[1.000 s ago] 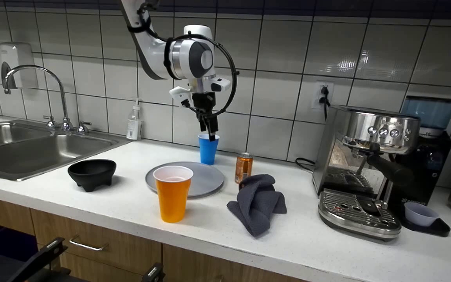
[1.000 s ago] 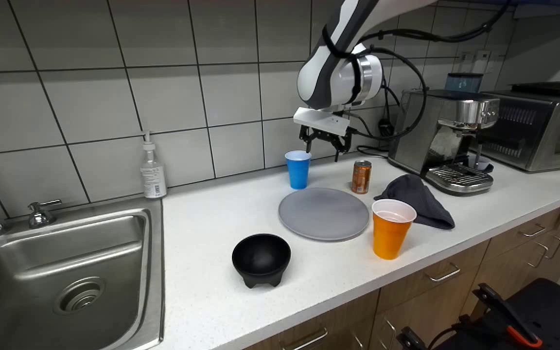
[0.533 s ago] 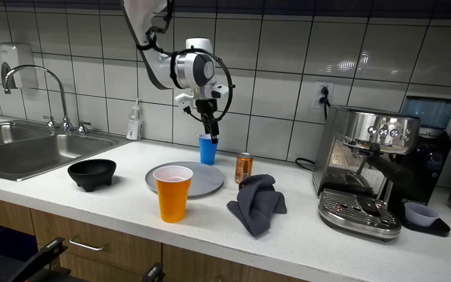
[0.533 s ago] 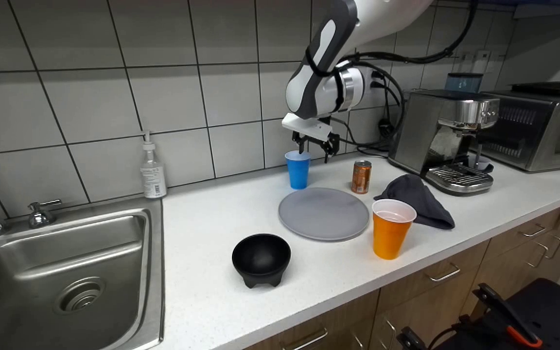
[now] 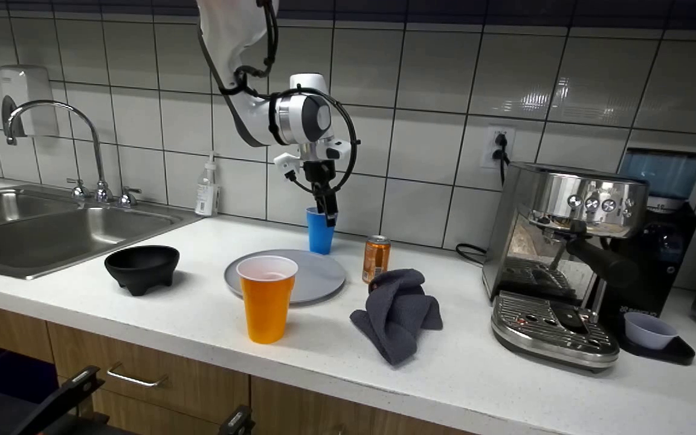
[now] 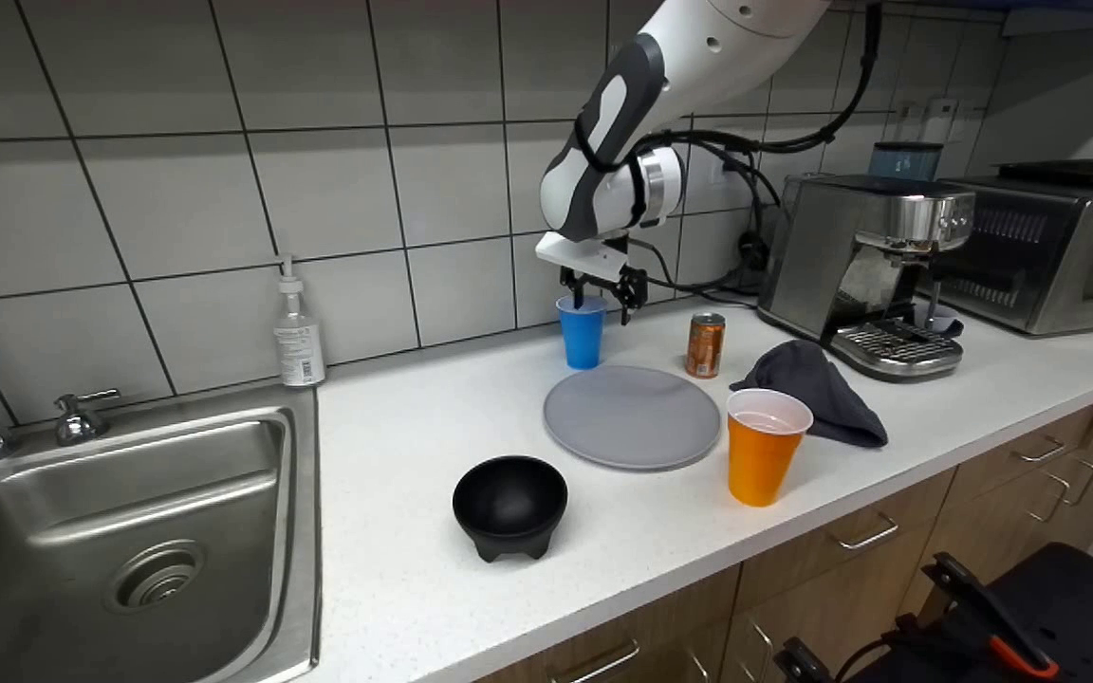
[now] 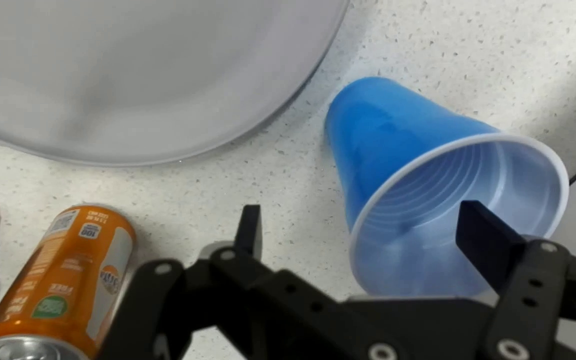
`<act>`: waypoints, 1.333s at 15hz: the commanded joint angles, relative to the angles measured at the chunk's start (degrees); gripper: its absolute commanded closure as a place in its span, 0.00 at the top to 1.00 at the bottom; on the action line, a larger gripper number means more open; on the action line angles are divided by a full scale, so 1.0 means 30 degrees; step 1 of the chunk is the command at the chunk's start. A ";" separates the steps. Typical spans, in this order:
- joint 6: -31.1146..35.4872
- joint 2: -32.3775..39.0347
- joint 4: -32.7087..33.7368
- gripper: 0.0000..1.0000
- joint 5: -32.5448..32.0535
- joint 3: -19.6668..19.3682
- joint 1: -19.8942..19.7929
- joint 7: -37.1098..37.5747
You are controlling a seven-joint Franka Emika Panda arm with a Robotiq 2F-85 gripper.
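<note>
Blue cup [image 6: 583,338], mouth up, long axis vertical

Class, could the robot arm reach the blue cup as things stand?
Probably yes: the end effector stands open close to the blue cup, one jaw apparently over its mouth, one outside it, and nothing visible blocks the way.

Fingers [image 7: 488,242] spread: one overlaps blue cup [image 7: 438,185] mouth in wrist view, other over gap to orange can [image 7: 60,280]. Wall [image 6: 461,285] close behind blue cup, tight. Gray plate [image 6: 632,417] low, room above. Orange cup [image 6: 763,455] sticks up near front edge of counter [image 6: 414,408]. Wide lane along wall, soap bottle [image 6: 300,343] to blue cup.
</note>
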 commanded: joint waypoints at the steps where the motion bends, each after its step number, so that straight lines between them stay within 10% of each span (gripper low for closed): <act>1: -0.1644 0.0916 0.1955 1.00 -0.0146 0.0207 -0.0247 0.0520; 5: -0.2336 0.1335 0.2775 1.00 -0.0165 0.0246 -0.0334 0.0538; 6: -0.2438 0.1426 0.2939 0.75 -0.0172 0.0261 -0.0363 0.0506; 16: -0.2708 0.1537 0.3215 0.03 -0.0206 0.0308 -0.0463 0.0344; 20: -0.2528 0.1196 0.2791 0.00 -0.0178 0.0351 -0.0478 0.0227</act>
